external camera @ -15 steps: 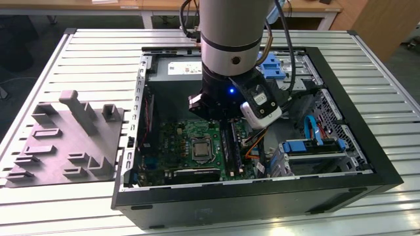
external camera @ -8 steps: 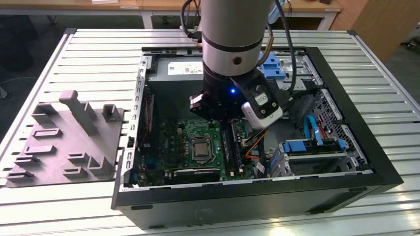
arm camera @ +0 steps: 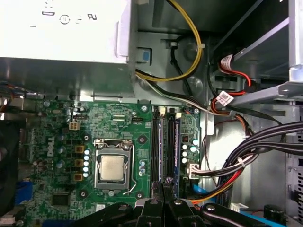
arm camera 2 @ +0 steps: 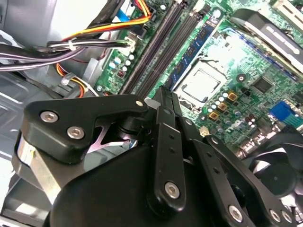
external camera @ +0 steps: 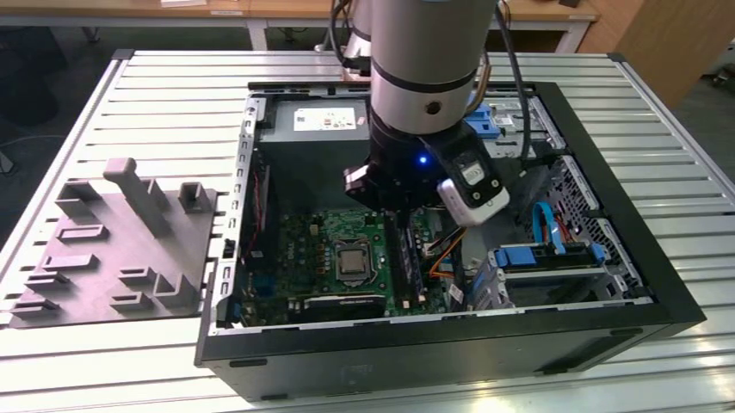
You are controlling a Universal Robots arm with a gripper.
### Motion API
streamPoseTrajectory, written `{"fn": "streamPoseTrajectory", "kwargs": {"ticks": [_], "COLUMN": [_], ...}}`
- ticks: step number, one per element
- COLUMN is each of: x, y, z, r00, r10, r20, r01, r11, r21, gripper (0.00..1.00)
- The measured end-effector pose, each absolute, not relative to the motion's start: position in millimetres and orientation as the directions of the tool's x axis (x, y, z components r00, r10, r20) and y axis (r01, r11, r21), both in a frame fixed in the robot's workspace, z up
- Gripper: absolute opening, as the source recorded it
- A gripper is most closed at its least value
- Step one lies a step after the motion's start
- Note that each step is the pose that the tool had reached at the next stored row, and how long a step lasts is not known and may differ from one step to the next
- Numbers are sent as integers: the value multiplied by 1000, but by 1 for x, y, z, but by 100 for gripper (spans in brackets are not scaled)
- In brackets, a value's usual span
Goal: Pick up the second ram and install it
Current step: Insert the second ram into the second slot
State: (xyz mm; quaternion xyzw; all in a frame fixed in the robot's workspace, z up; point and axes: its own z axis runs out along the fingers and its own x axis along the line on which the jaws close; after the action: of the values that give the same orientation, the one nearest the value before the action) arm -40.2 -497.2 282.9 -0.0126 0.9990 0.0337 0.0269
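My gripper [arm camera 2: 163,92] is down inside the open computer case, over the row of black memory slots [arm camera: 169,142] on the green motherboard [arm camera: 57,142]. Its black fingers [arm camera: 158,189] are shut, and nothing shows between them. The second ram [arm camera 2: 194,52], a narrow blue-green stick with dark chips, stands on edge in the slot beside the processor socket [arm camera: 112,168]. In the first wrist view the second ram [arm camera: 161,142] runs straight out from my fingertips. I cannot tell whether the tips touch it. In the exterior view my gripper [external camera: 397,215] hangs above the board.
Bundled cables [arm camera: 246,156] run close beside the slots, under the power supply [external camera: 316,120]. Drive bays with blue parts [external camera: 552,254] fill the case on the exterior view's right. A grey fixture tray [external camera: 115,249] lies on the slatted table at the exterior view's left.
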Motion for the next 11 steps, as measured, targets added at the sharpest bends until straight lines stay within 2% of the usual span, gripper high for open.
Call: {"fn": "streamPoseTrajectory", "kwargs": {"ticks": [11], "x": [-40], "y": [-497], "z": [264], "r00": [-998], "r10": [-23], "r20": [-54], "r01": [-27], "r11": [997], "r21": [66], "gripper": [11]}}
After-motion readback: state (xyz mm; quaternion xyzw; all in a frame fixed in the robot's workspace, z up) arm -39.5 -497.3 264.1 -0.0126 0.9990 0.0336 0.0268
